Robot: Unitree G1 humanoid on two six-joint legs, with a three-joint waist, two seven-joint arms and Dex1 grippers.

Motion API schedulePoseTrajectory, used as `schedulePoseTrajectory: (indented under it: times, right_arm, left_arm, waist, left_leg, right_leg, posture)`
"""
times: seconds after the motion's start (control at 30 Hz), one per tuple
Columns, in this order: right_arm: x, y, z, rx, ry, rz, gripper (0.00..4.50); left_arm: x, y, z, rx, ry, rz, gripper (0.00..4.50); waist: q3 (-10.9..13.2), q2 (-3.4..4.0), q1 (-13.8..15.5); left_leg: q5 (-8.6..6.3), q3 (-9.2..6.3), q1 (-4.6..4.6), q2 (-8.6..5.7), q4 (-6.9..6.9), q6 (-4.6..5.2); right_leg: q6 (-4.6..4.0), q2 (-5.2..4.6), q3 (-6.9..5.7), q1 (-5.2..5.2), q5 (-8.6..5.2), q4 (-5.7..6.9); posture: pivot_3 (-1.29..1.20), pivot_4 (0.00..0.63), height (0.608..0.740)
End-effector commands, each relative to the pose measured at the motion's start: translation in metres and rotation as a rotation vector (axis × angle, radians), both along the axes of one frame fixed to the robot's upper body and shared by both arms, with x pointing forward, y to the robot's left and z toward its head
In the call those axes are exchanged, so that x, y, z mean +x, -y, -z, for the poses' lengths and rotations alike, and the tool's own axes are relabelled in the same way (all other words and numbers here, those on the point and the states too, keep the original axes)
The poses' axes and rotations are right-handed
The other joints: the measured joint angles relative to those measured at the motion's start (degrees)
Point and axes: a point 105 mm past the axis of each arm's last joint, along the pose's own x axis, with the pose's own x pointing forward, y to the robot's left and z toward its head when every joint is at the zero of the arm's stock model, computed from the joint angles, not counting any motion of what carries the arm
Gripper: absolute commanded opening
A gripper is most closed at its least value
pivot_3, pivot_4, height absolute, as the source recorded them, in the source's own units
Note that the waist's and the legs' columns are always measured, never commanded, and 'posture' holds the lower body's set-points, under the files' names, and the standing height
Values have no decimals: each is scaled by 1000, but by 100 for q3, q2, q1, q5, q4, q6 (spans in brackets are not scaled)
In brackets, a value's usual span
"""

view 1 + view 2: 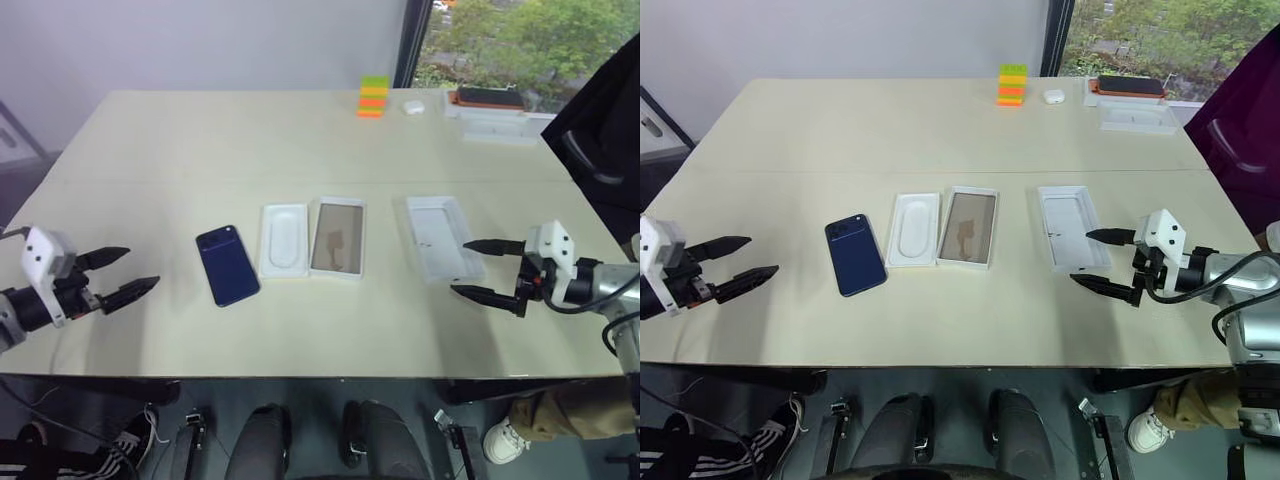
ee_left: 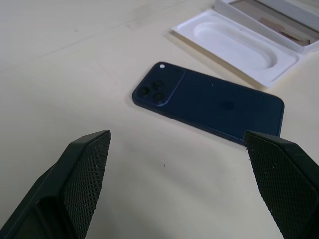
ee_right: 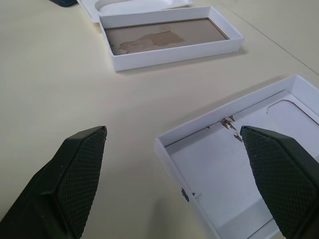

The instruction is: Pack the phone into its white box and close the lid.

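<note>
Phone (image 1: 227, 265) lies near open left claw (image 1: 125, 274)

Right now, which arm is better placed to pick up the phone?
Left. The left pincer is open, with the phone just ahead of it; the right pincer hangs by the lid.

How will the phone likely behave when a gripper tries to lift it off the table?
The phone is a thin slab lying flat on the table, so the fingers probably get little edge to catch. Its back looks glossy, so it may slip between the pads. It looks rigid and should not bend or roll, though it might slide if nudged.
</note>
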Motion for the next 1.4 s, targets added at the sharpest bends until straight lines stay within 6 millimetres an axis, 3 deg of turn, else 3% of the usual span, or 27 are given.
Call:
schedulePoseTrajectory:
  times: [0.03,0.33,0.67,0.87,1.17,1.33,1.4]
  right_arm:
    - [1,-1,-6,-9,35,-16,4500]
    - [0,9,-3,-51,22,-11,4500]
    - [-1,23,-7,-79,34,24,4500]
    - [-2,20,-7,-87,37,15,4500]
    - [6,0,-19,-58,64,-4,4500]
    - [17,-22,-32,-27,105,-9,4500]
    - [22,-35,-35,-32,133,-16,4500]
  left_arm:
    - [0,1,-14,30,71,6,4494]
    - [-7,14,-17,53,49,57,4494]
    - [-9,-3,-8,62,70,2,4494]
    - [-9,-8,-6,54,80,-15,4494]
    - [0,1,-5,-50,-1,-45,4494]
    - [21,21,-21,-142,72,-128,4494]
    - [33,34,-14,-166,35,-188,4494]
  waist:
    - [0,0,-1]
    - [0,0,-3]
    - [0,0,-11]
    - [0,0,-4]
    - [0,0,-5]
    - [0,-1,-1]
    - [-1,-2,1]
  left_leg:
    - [0,0,0,0,0,0]
    - [0,2,0,1,0,0]
    - [0,4,1,1,0,0]
    - [0,6,1,2,0,0]
    - [0,6,2,2,0,0]
    - [0,4,2,3,0,0]
    - [0,4,2,2,1,0]
  right_leg:
    - [0,0,0,0,0,0]
    - [-4,1,2,-1,-1,0]
    - [-6,3,2,-1,-3,0]
    - [-6,3,3,-2,-3,0]
    - [-3,3,4,-2,0,0]
    - [8,3,5,0,7,0]
    - [8,2,10,1,9,2]
  posture:
    - [0,150,740]
    - [0,150,740]
    - [0,150,740]
    - [0,150,740]
    - [0,150,740]
    - [0,150,740]
    - [0,150,740]
